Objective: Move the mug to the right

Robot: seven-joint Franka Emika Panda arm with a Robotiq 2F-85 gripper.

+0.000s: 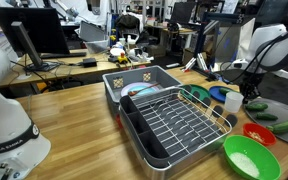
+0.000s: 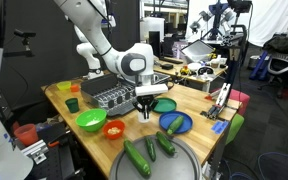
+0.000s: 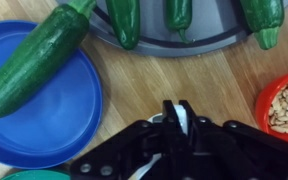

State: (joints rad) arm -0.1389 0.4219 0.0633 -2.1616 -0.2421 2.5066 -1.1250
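Observation:
The mug is a small plain white cylinder. It shows under my gripper in both exterior views (image 1: 232,101) (image 2: 150,111). In the wrist view only a white strip of its wall (image 3: 182,118) shows between the black fingers. My gripper (image 3: 179,112) is shut on that wall, with the mug over the wooden table between the blue plate (image 3: 44,110) and the red bowl (image 3: 286,100). The gripper also shows in both exterior views (image 1: 246,92) (image 2: 147,103). I cannot tell whether the mug touches the table.
A wire dish rack (image 1: 184,125) in a grey tub stands mid-table. A green bowl (image 1: 246,158) and the red bowl (image 1: 259,133) lie near it. A cucumber (image 3: 34,60) lies on the blue plate. More cucumbers (image 2: 137,157) lie on a round grey tray (image 2: 174,165).

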